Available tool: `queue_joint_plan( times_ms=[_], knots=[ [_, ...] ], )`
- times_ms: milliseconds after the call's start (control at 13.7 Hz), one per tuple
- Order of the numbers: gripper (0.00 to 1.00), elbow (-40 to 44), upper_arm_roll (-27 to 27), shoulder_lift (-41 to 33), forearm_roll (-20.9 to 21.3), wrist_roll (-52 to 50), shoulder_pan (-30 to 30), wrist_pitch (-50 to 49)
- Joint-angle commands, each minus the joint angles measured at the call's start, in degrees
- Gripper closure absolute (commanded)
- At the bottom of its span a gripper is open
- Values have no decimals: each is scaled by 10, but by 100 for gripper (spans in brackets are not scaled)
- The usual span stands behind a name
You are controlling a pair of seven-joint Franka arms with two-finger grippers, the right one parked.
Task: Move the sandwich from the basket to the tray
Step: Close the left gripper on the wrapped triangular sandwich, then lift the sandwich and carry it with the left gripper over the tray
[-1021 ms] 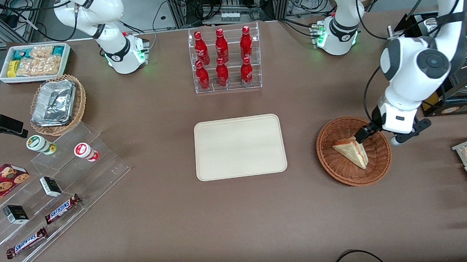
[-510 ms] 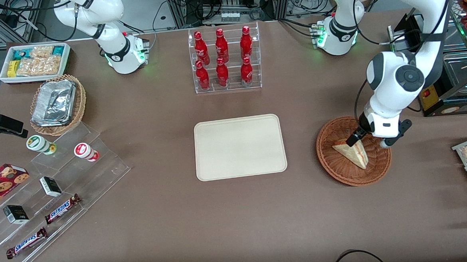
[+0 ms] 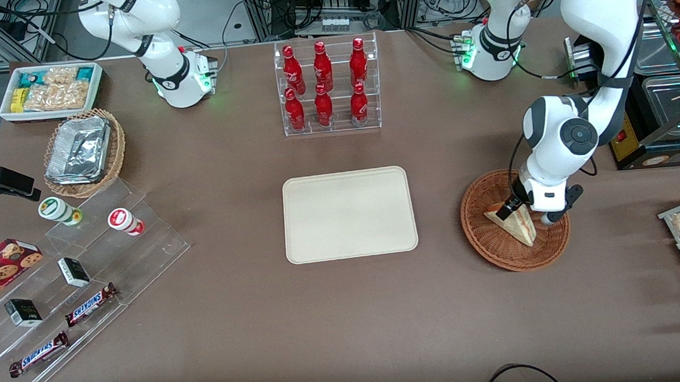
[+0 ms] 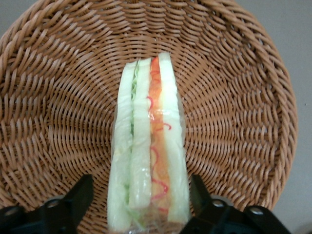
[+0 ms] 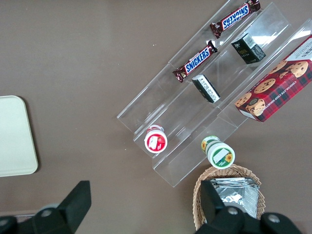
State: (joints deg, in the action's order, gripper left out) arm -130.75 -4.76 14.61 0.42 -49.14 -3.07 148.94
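While my gripper [image 4: 141, 204] hangs open astride the sandwich [image 4: 148, 146] in the basket [image 3: 494, 253], gripping nothing, I should lower evenly. Closing gently on both bread faces should keep the filling inside.

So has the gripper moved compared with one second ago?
Yes. The gripper has come down toward the sandwich in the basket; its fingers are open on either side of it.
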Motion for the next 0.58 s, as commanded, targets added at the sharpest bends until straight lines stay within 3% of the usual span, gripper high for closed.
queue_joint_plan(
  times_ms=[0,146,510],
  knots=[
    [100,31,-2,6,0,-20,3,-1],
    [100,52,-1,1,2,-22,2,-29],
    [100,199,-6,-58,42,-14,-5,-304]
  ],
)
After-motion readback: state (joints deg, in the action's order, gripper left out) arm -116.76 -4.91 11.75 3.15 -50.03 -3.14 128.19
